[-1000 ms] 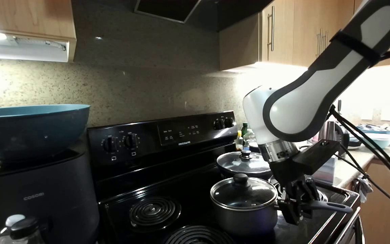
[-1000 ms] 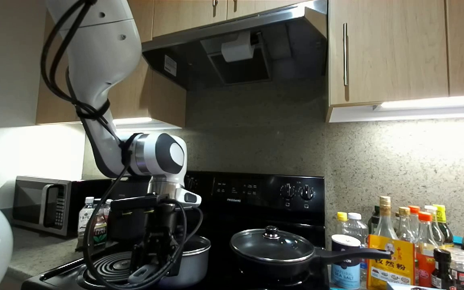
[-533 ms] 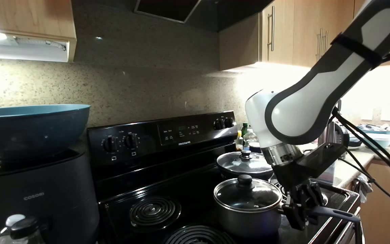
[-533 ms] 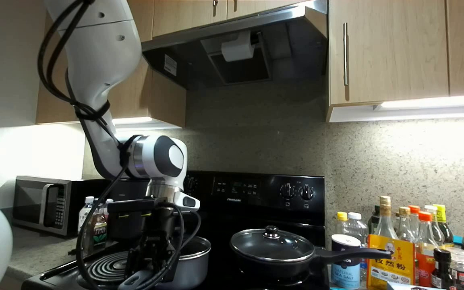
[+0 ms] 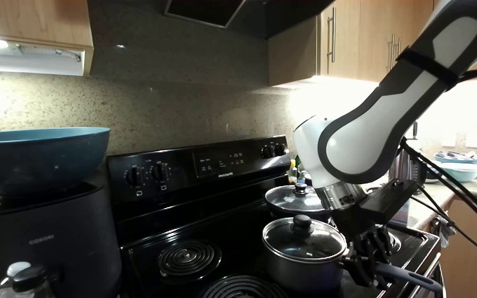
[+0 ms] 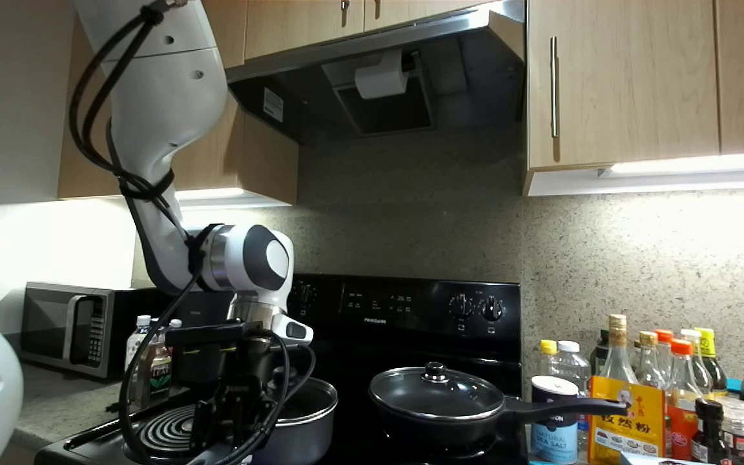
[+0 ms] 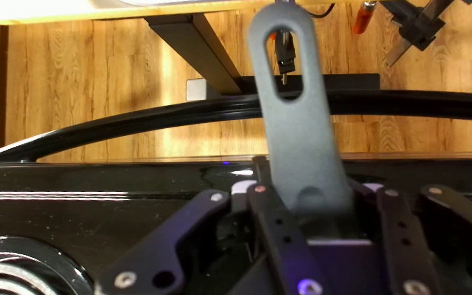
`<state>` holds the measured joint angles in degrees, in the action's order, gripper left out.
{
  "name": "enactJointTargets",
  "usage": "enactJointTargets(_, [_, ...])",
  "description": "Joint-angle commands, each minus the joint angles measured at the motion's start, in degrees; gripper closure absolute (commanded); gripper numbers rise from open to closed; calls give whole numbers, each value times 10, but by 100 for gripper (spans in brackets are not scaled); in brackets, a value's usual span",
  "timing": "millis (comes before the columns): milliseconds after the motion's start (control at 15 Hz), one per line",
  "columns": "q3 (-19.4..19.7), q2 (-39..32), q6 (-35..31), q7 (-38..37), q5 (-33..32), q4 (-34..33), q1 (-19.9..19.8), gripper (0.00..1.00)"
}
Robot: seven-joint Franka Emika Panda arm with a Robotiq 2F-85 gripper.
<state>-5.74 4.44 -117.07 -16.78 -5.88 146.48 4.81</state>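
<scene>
The fingers [image 5: 358, 273], now opening around the handle [image 7: 301, 139] of the lidded saucepan [image 5: 300, 273] over the stove [image 5: 242, 248], have just shifted it slightly toward the stove's front; the grasp apparently carried the saucepan along.

My white, dark-trimmed arm [image 6: 165, 97] carries black cables [image 6: 75, 116] at ten o'clock in an exterior view; my black gripper [image 5: 371, 275] bears silver screws [image 7: 125, 280].

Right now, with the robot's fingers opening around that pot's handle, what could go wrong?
The gripper is opening around the pot's handle, so a nudge could twist or tip the pot. Its glass lid, which nothing visibly holds down, might slide. The frying pan close by might get bumped.
</scene>
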Motion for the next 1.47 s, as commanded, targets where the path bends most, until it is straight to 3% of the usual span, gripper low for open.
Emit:
enactJointTargets(0, [-4,-31,18,-7,-1,-27,2,38])
enactJointTargets(333, [-5,-45,-10,-35,-17,-49,6,6])
enactJointTargets(533, [-5,-46,-42,-42,-16,-60,7,0])
enactJointTargets(667, [-5,-48,-55,-43,-14,-65,8,26])
enactJointTargets(733, [-5,-49,-60,-42,-13,-65,9,26])
enactJointTargets(1267, [-2,-42,-79,-34,-6,-58,8,79])
enactJointTargets(1400, [-2,-29,-79,-39,-7,-50,9,81])
